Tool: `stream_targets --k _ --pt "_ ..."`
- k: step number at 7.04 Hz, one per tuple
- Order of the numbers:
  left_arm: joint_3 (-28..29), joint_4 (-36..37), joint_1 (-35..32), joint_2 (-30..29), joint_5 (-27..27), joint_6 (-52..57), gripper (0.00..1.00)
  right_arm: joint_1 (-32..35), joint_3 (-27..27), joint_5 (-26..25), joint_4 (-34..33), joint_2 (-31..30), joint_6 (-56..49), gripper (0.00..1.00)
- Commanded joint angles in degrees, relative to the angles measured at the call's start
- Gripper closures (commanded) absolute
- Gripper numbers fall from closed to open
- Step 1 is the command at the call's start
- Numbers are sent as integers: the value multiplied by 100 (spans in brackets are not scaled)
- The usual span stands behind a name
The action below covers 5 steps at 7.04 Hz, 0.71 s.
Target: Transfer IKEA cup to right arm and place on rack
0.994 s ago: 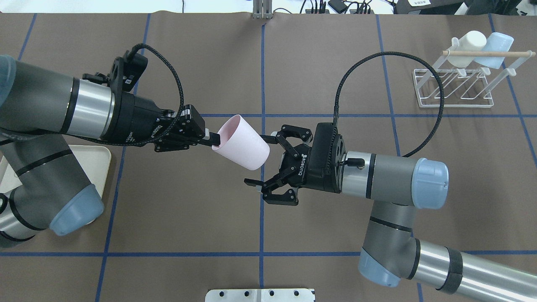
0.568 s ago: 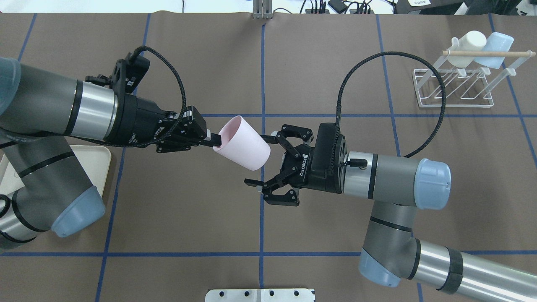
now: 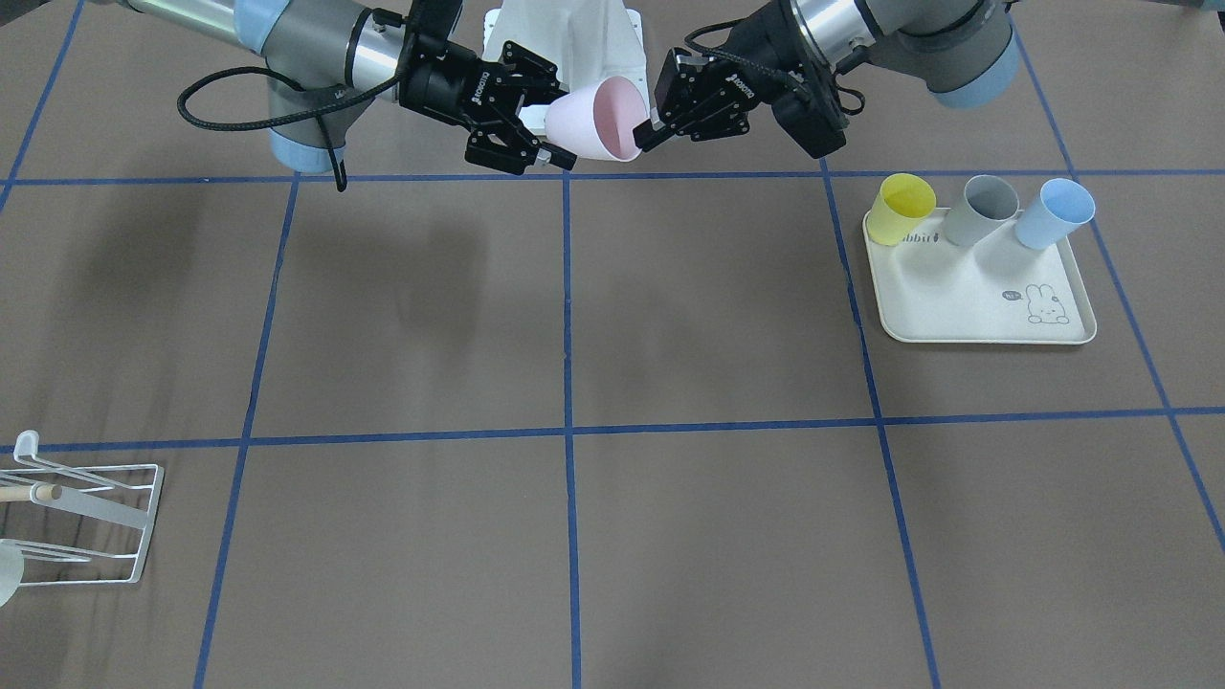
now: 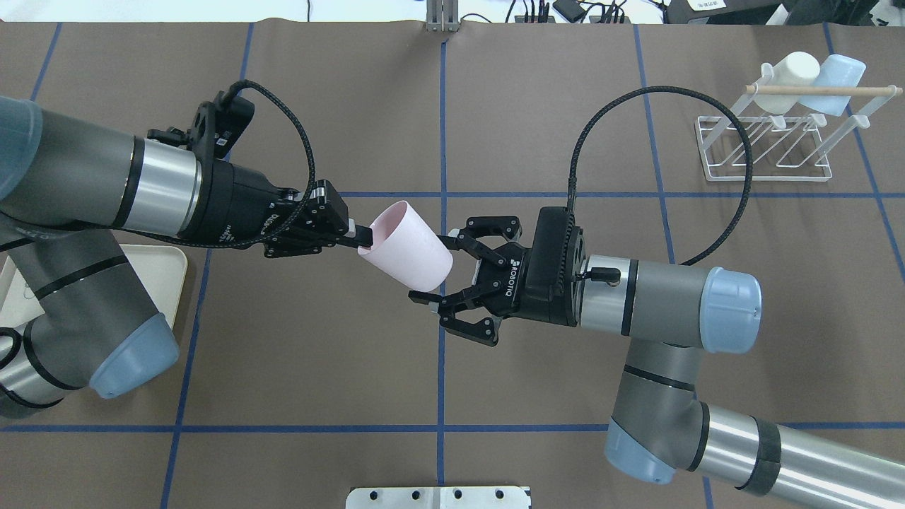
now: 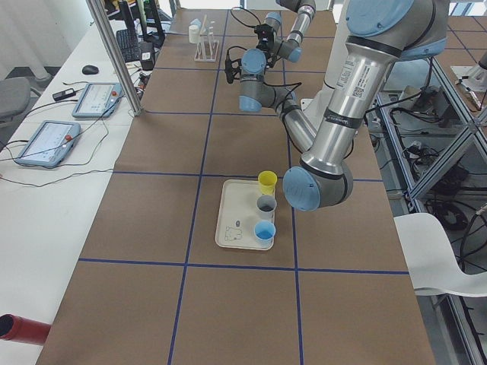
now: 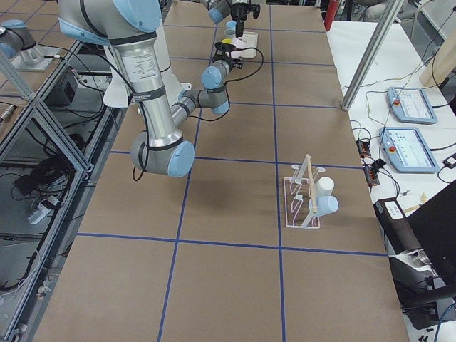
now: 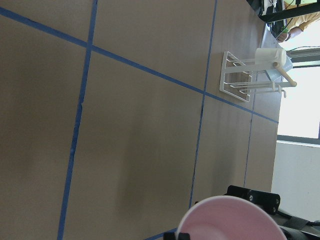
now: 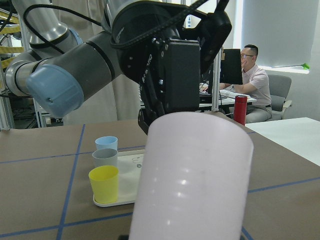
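Observation:
The pink IKEA cup (image 4: 406, 244) hangs tilted in mid-air over the table's centre, mouth toward my left arm. My left gripper (image 4: 360, 237) is shut on the cup's rim. My right gripper (image 4: 430, 267) is open, its jaws on either side of the cup's base, close to it. In the front view the cup (image 3: 598, 120) sits between the right gripper (image 3: 550, 134) and the left gripper (image 3: 646, 134). The cup fills the lower middle of the right wrist view (image 8: 192, 175). The white wire rack (image 4: 767, 152) stands at the far right.
The rack holds a white cup (image 4: 788, 81) and a light blue cup (image 4: 838, 83) under its wooden rod. The cream rabbit tray (image 3: 976, 306) on my left carries a yellow cup (image 3: 904, 206), a grey cup (image 3: 986, 206) and a blue cup (image 3: 1053, 211).
My right gripper's jaws have narrowed around the cup's base. The left arm and the cup have shifted only slightly.

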Motion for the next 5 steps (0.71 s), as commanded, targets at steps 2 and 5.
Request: stream_targets --k 2,5 --pt "-32 -25 1 -15 -9 47 60 8 34 -8 7 -12 42 71" --pt "-138 -42 -104 -15 -44 309 0 16 42 -8 7 -47 42 72"
